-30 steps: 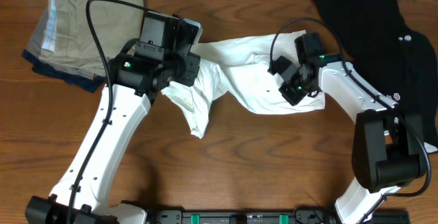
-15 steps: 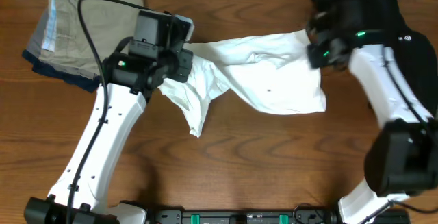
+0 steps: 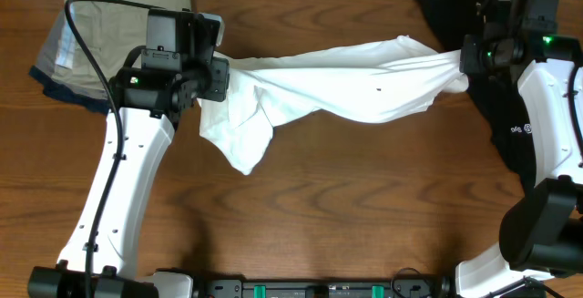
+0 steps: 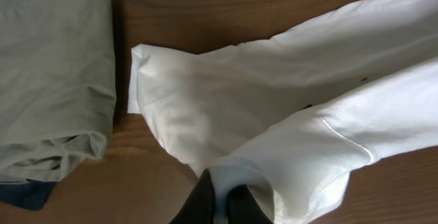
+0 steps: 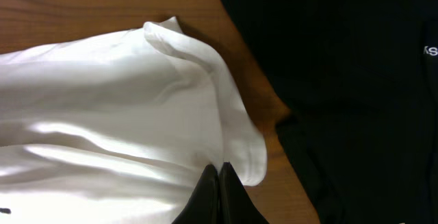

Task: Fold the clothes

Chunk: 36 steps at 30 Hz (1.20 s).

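Gripping opposite ends, left claw point(image 4: 220, 192) and right claw point(image 5: 217, 177) stretch T-shirt point(image 3: 346, 90).

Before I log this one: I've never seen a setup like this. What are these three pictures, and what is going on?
Two white robot arms work at a wooden table. The wide picture looks down from above; the other two come from cameras on each wrist, looking along the fingers. The left end effector and the right end effector are each shut on an end of a white T-shirt, which stretches between them. A folded pile of khaki and darker clothes lies at top left of the overhead view, a black garment at top right. Neither is held.
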{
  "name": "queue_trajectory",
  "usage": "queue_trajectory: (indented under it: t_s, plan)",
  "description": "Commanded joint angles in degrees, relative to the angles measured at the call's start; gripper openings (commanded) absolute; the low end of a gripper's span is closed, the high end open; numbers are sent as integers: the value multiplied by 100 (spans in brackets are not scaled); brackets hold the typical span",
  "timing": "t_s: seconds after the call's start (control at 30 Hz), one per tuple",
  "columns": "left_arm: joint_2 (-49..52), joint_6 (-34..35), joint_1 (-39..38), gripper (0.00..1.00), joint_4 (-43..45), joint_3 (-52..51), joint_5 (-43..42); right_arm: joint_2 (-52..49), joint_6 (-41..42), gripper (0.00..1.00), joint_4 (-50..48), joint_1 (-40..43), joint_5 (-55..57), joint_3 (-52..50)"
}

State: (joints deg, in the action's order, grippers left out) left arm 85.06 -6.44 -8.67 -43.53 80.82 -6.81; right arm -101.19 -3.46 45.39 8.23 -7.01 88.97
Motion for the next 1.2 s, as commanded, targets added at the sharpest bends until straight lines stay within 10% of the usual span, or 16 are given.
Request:
queue_trajectory:
  t_s: [0.0, 0.57, 0.63, 0.7, 0.8, 1.17]
  plan:
    - [-101, -79, 24, 6, 11, 44, 107, -44, 107, 1, -63, -44, -90, 15]
    - [-81, -79, 24, 6, 11, 42, 105, -1867, 146, 1, -2929, -1086, -675, 17]
    - [-79, -81, 24, 6, 11, 42, 105, -1908, 286, 19, -3027, -1130, -675, 17]
    - [-79, -79, 24, 6, 11, 42, 107, -1808, 496, 60, -2885, -1128, -702, 35]
    - [-76, -79, 24, 6, 11, 42, 107, -1484, 581, 78, -2286, -1119, -743, 50]
    - [68, -76, 24, 6, 11, 42, 107, -1064, 686, 66, 433, -1134, -328, -323]
